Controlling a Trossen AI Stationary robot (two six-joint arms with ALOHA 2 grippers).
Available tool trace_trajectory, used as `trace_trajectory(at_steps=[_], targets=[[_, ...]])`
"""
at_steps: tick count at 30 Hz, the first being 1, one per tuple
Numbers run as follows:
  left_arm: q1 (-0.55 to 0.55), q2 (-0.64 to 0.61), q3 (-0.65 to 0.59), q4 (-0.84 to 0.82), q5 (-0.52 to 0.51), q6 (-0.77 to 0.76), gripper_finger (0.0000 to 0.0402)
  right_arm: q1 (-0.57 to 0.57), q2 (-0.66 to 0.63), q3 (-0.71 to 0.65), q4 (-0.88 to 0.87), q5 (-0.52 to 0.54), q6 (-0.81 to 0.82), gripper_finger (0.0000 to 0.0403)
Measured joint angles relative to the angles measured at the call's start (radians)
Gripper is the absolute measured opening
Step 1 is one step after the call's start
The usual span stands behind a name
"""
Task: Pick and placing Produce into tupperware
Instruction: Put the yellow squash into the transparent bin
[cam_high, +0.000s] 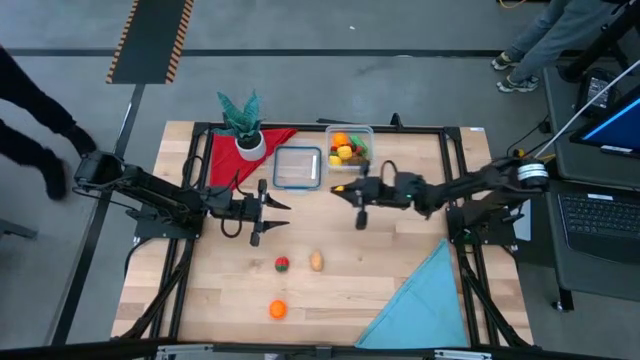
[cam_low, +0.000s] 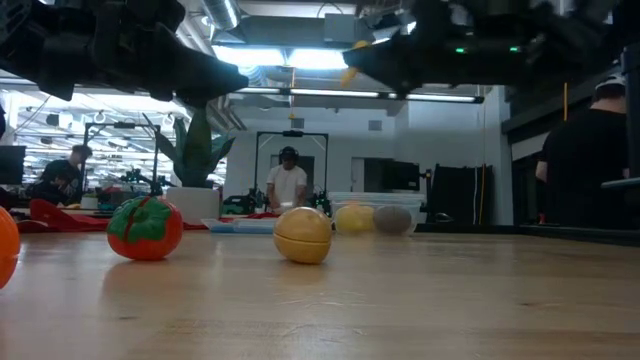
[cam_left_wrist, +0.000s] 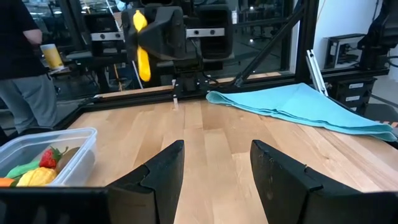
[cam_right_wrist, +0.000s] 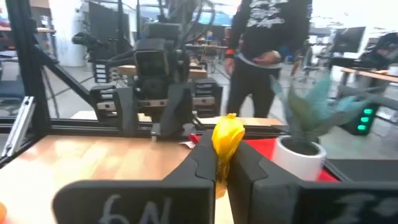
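High view: we see the right gripper (cam_high: 347, 188) carrying a yellow fruit (cam_high: 339, 186) just short of the tub (cam_high: 349, 146), which already holds several pieces. We judge this the carry step; next the fruit must get over the tub's rim and be let go. The left gripper (cam_high: 271, 215) waits, fingers parted and empty, with three pieces (cam_high: 283, 264) loose on the bench (cam_high: 380, 270) beyond its fingertips.

Low view: the loose pieces sit on the bench, arms above.

Left wrist view: tub beside the parted fingers (cam_left_wrist: 163, 171).

Right wrist view: fingers (cam_right_wrist: 202, 158) clenched on the fruit; markings like "6N" on the gripper body, no brand readable.
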Motion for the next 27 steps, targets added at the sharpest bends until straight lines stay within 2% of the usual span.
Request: trace_trajectory(at_steps=[6, 14, 18, 24, 27], targets=[[0.0, 0.0, 0.0, 0.003, 0.0, 0.0, 0.0176, -0.001, -0.184, -0.164, -0.006, 0.021, -0.008, 0.0016], [0.0, 0.0, 0.0, 0.002, -0.001, 0.0, 0.0176, 0.001, -0.398, -0.329, -0.009, 0.146, -0.005, 0.0015], [0.0, 0.0, 0.0, 0.002, -0.001, 0.001, 0.0176, 0.0, -0.45, -0.351, -0.047, 0.224, 0.014, 0.0016], [0.0, 0.0, 0.0, -0.004, -0.003, 0.001, 0.0176, 0.0, -0.46, -0.349, -0.109, 0.349, 0.011, 0.0016], [0.0, 0.0, 0.0, -0.005, -0.003, 0.001, 0.0176, 0.0, -0.46, -0.348, -0.123, 0.453, 0.01, 0.0015]])
